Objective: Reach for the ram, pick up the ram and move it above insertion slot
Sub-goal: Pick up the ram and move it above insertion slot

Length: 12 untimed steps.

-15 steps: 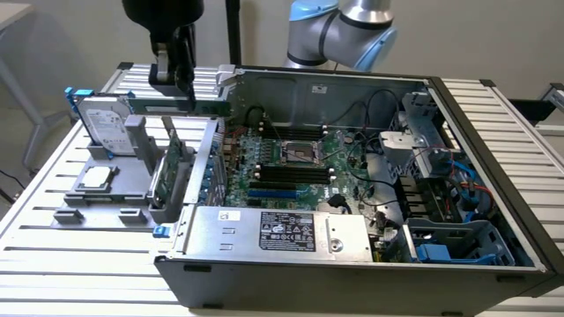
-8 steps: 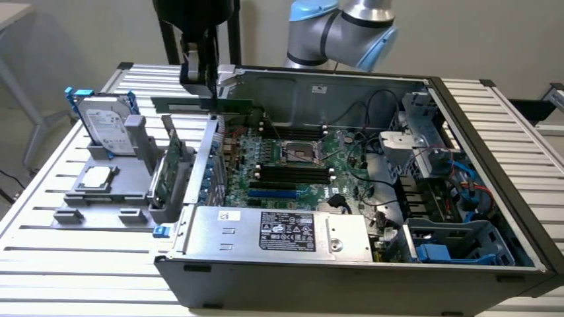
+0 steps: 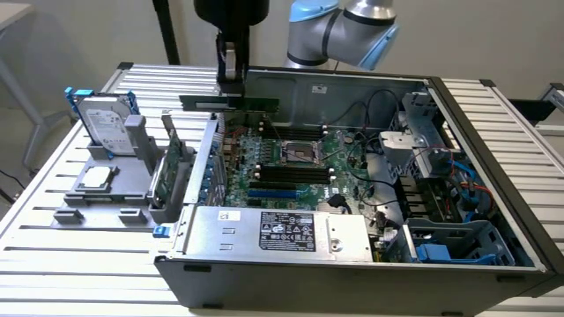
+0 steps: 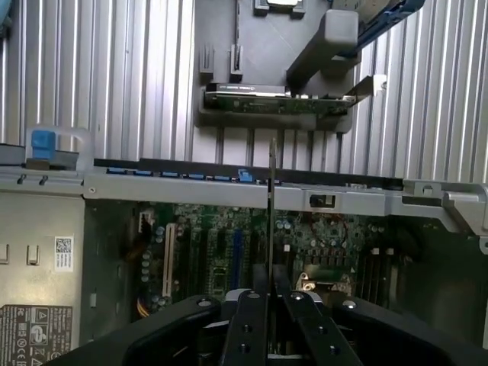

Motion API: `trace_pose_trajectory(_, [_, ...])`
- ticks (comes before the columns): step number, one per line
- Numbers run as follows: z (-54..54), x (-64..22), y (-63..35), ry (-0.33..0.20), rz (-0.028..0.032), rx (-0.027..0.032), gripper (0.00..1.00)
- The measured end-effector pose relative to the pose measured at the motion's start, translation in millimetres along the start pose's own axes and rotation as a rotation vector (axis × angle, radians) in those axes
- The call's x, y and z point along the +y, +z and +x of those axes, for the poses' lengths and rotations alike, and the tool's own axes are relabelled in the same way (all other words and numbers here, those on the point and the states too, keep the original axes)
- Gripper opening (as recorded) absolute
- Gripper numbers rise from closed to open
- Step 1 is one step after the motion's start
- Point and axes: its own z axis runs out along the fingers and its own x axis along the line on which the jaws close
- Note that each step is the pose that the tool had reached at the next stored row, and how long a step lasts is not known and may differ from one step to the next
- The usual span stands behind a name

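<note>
My gripper (image 3: 231, 92) hangs over the back left corner of the open computer case (image 3: 493, 152), shut on the ram (image 3: 255, 104). The ram is a long, thin dark-green stick held level and on edge, above the case's left wall. In the wrist view the ram (image 4: 272, 206) shows edge-on as a thin vertical line running out from between the black fingers (image 4: 248, 320) of the gripper (image 4: 272, 299). The motherboard (image 3: 264, 188) lies below, with its black memory slots (image 3: 291, 173) near the middle. The ram is high above the board and touches nothing else.
A grey holder (image 3: 105, 198) on the exterior view's left carries a silver hard drive with blue rails (image 3: 105, 125), a small square chip (image 3: 97, 177) and an upright green card (image 3: 172, 165). The power supply (image 3: 282, 231) fills the case's front; cables (image 3: 370, 178) and drive bays (image 3: 440, 244) crowd its right.
</note>
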Motion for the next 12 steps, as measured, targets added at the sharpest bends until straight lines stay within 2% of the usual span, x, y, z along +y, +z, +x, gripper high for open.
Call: trace_pose_trajectory(12, [-7.7, -54.4, 0.9, 0.0, -0.001, -0.0023, 0.13])
